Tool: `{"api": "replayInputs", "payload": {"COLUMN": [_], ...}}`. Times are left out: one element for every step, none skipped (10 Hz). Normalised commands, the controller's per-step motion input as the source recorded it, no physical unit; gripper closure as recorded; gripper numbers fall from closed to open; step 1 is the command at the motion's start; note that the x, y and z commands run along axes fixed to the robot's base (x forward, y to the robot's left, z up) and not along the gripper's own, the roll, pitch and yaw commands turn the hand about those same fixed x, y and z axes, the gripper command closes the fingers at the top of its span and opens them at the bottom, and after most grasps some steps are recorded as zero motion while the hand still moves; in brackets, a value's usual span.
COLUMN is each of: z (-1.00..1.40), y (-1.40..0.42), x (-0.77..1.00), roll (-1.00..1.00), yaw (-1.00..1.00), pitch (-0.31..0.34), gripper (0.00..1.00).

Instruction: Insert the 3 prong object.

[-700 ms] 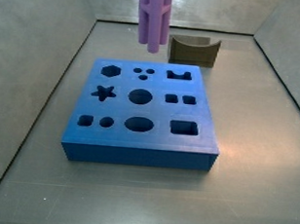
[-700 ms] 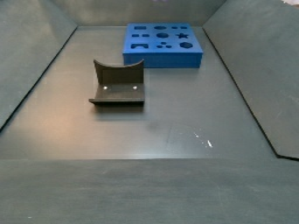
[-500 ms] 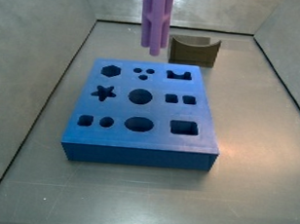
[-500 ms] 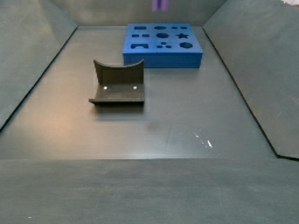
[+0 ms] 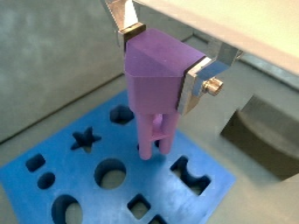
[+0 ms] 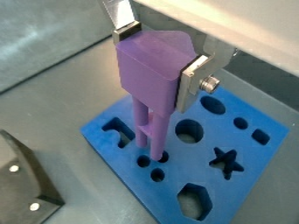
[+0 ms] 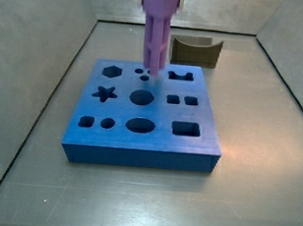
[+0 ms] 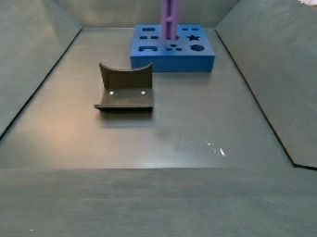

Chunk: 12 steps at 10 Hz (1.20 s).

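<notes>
My gripper (image 5: 163, 57) is shut on the upper end of the light-purple 3 prong object (image 5: 158, 83) and holds it upright over the blue block (image 5: 47, 144). Both also show in a wrist view: gripper (image 6: 160, 54), peg (image 6: 149, 74). Its prongs point down and their tips are near a cluster of small round holes (image 6: 152, 160) in the block's back row, not yet in them. In both side views the peg (image 7: 158, 32) (image 8: 170, 17) is held above the blue block (image 7: 145, 149) (image 8: 173, 63); the gripper's fingertips show at the top edge of one, and in the other the gripper is above the frame.
The brown curved block (image 7: 196, 51) (image 8: 125, 88) stands on the grey floor apart from the blue block; it also shows in both wrist views (image 5: 263, 131) (image 6: 24, 179). The block has several other shaped holes, including a star (image 7: 105, 94). Grey walls enclose the floor.
The gripper has lowered the purple peg straight down; its prong tips, earlier well above the block, are now just above it near the small holes.
</notes>
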Motion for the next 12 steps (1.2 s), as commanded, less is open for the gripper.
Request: {"api": "replayInputs", "payload": {"z": [-0.37,-0.31,-0.19,-0.15,-0.15,-0.19,-0.24,-0.29,-0.41,-0.51,-0.51,-0.46], "y": [0.17,0.33,0.28,0.13,0.08,0.06,0.0,0.09,0.08,0.04,0.02,0.01], "x": [-0.06,-0.11,-0.19,-0.24,-0.19,-0.19,-0.11,-0.04,0.04,0.07,0.07,0.08], "roll": [-0.01,-0.06,-0.11,-0.23,-0.25,-0.24,-0.21,-0.17,-0.08,-0.04,0.0,0.08], "yaw": [-0.07,0.0,0.0,-0.01,0.0,0.0,0.0,0.0,0.0,0.0,0.0,0.0], "pitch": [0.0,0.0,-0.019,-0.063,-0.06,-0.063,-0.053,-0.047,0.0,-0.006,-0.02,0.0], "gripper": [1.0,1.0,1.0,1.0,1.0,1.0,1.0,1.0,1.0,1.0,1.0,1.0]}}
